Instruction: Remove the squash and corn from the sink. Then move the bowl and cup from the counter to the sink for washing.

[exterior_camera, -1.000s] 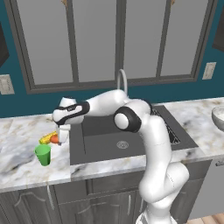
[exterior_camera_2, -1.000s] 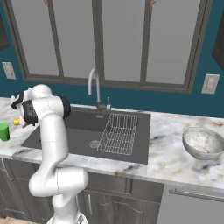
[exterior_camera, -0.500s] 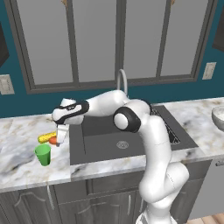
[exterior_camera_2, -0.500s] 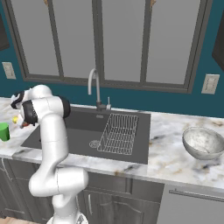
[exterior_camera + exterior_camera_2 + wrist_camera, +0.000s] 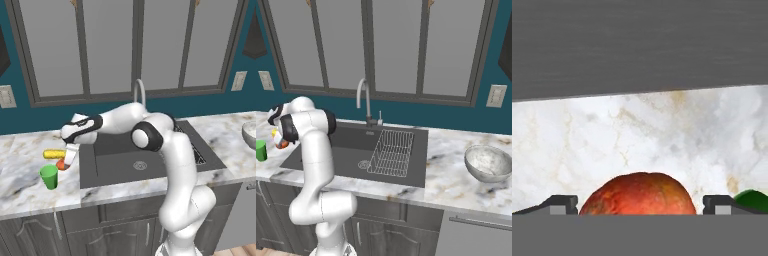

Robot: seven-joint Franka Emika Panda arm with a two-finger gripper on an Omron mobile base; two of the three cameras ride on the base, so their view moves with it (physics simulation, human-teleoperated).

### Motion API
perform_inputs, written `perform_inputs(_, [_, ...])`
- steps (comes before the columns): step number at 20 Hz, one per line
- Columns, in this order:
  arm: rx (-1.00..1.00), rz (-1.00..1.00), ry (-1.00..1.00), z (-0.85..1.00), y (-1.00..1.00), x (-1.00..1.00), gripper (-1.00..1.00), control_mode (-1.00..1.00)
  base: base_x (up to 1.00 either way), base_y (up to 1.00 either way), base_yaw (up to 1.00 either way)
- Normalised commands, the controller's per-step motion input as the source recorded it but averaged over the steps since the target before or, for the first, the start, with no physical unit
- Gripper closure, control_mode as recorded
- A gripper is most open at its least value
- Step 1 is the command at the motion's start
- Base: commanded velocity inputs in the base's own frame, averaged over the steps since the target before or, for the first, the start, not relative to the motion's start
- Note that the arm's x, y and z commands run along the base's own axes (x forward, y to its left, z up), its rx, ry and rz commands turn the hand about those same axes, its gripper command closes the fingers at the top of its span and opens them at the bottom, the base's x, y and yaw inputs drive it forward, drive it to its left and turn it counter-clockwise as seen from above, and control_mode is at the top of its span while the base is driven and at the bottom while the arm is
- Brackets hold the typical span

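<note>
One cup (image 5: 49, 176), green, on the counter (image 5: 20, 172), just left of and nearer than the hand. One corn (image 5: 54, 154) cob lying on the marble just left of the hand. One gripper (image 5: 69, 156), pointing down, fingers spread wide with one squash (image 5: 638, 194) between the tips, clear of both, sitting on the counter. One sink (image 5: 131, 161) right of the hand, one wire rack (image 5: 392, 152) in it. One bowl (image 5: 489, 163) well apart, far right of the hand.

Teal wall (image 5: 30, 112), grey-framed glass panels (image 5: 112, 47), possibly windows; dark cabinets (image 5: 406, 230).
</note>
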Motion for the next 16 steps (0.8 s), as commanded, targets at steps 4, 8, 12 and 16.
perform_inputs(4, [0.00,-0.17,0.02,-0.02,0.00,-0.12,-1.00,-1.00,0.00,0.00,0.00])
perform_inputs(8, [0.00,-0.17,0.00,0.05,0.01,-0.09,-1.00,-1.00,0.00,0.00,0.00])
perform_inputs(12, [0.00,-0.14,0.00,0.18,0.08,-0.10,-1.00,-1.00,0.00,0.00,0.00])
perform_inputs(16, [0.00,-0.13,0.00,0.28,0.15,-0.11,-1.00,-1.00,0.00,0.00,0.00])
